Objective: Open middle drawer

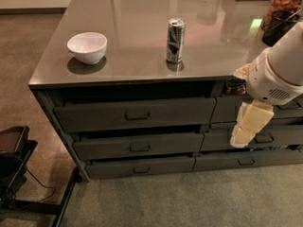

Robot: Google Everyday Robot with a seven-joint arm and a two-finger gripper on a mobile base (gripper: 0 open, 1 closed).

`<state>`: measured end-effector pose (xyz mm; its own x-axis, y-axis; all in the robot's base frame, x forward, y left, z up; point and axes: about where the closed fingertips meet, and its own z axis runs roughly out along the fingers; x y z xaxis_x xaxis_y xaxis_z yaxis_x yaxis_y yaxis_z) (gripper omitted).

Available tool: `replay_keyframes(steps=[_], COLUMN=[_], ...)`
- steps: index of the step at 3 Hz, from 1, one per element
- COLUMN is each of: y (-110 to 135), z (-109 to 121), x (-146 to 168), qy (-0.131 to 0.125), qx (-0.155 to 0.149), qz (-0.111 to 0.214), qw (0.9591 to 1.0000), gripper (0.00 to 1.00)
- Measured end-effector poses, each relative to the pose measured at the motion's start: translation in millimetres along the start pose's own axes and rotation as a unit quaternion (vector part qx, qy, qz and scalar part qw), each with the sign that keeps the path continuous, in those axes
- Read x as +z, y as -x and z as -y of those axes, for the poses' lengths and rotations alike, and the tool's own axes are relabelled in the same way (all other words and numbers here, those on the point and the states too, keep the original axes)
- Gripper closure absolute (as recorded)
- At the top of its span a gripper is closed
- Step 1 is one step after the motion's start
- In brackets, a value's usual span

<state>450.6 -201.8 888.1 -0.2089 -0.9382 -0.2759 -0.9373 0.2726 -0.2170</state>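
Located the middle drawer (pixel 137 145) at lower centre-left of frame, second in the left stack beneath the counter (pixel 142 13), between the taller front above and the slimmest front below. Noted its small loop handle (pixel 139 147) at centre and a dark gap along its top edge. Found the gripper (pixel 242 137) at right of frame, pointing down before the right-hand stack at about the same height, well apart from the handle and touching neither. The gripper is spread. Recorded a white bowl (pixel 87 46) and a can (pixel 175 40) on the counter. Noted right-hand fronts partly hidden behind the white arm housing (pixel 279 70), itself cut off at the right edge.
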Motion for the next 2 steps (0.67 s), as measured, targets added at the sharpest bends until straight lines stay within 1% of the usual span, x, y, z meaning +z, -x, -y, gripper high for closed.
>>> replay_keyframes(steps=[1, 2], y=[-1, -3], z=[-1, -3], x=[2, 19], qy=[-0.001, 0.0], qx=[-0.003, -0.007], qz=[0.0, 0.003], qw=[1.0, 1.0], gripper=[0.0, 0.0])
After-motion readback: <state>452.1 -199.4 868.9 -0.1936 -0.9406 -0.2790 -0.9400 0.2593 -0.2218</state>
